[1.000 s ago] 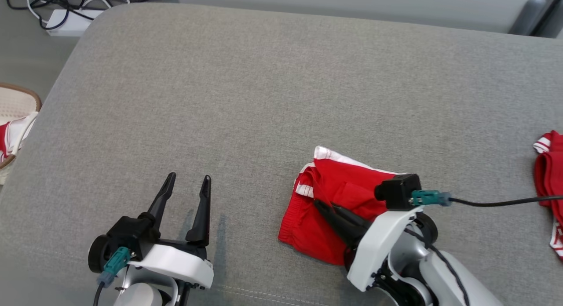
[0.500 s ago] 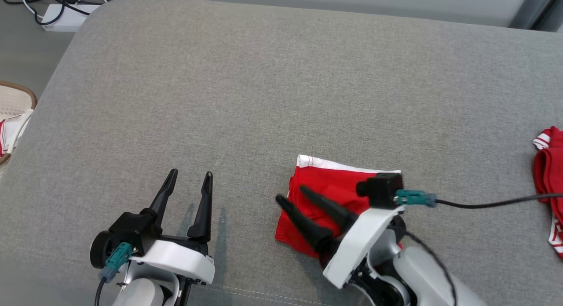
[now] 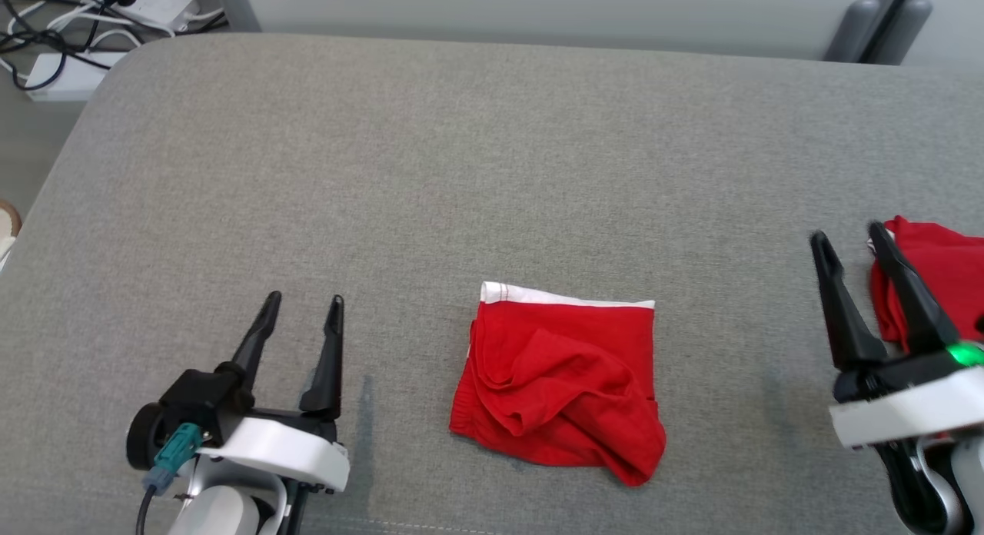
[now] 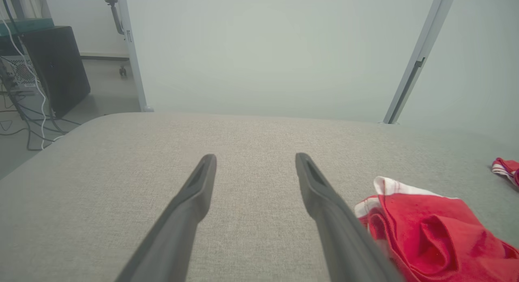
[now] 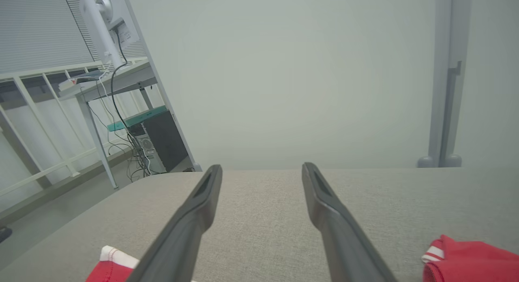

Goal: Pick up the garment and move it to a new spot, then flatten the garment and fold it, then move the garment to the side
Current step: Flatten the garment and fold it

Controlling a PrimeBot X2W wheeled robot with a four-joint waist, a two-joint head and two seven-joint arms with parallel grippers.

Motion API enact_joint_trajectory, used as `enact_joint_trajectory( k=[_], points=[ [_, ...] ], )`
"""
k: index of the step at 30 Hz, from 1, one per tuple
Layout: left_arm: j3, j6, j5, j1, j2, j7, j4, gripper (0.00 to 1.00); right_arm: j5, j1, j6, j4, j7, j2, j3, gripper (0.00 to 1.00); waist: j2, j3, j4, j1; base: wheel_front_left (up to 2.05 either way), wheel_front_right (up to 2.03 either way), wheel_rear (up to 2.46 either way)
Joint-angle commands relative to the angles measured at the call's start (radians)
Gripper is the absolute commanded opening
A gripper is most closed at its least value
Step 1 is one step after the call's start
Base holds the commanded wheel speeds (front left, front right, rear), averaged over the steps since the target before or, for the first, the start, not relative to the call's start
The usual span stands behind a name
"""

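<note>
The folded red garment [image 3: 557,389] lies lower centre on the grey surface [image 3: 461,174], between the left pincer [image 3: 305,298] at lower left and the right pincer [image 3: 847,234] at lower right, both spread, holding nothing.

On the cushion [image 3: 492,174] the garment [image 3: 557,389] lies between left tool [image 3: 305,297] and right tool [image 3: 846,232], perhaps clothing [image 3: 942,277] beside the latter.
</note>
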Motion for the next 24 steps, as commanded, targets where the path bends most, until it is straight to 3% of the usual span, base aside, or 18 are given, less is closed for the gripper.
enact_joint_trajectory(
  k=[1,6,11,24],
  points=[
    [0.046,0.013,0.004,-0.007,0.03,0.0,-0.033,1.0,-0.063,0.034,0.0,-0.012,-0.02,-0.013,-0.023,1.0,0.0,-0.014,-0.014,0.0,0.0,0.0,0.0],
    [0.061,0.032,0.003,0.019,0.052,0.012,-0.053,1.0,-0.229,0.112,0.0,0.007,-0.029,0.006,-0.101,1.0,0.0,-0.039,-0.034,0.0,0.0,0.0,0.0],
    [0.069,0.047,0.002,0.052,0.07,0.021,-0.072,1.0,-0.322,0.182,0.0,0.013,-0.03,0.04,-0.135,1.0,0.0,-0.069,-0.04,0.0,0.0,0.0,0.0],
    [0.086,0.087,-0.001,0.138,0.109,0.047,-0.128,1.0,-0.348,0.292,0.0,0.021,-0.03,0.098,-0.187,1.0,0.0,-0.126,-0.041,0.0,0.0,0.0,0.0]
  ],
)
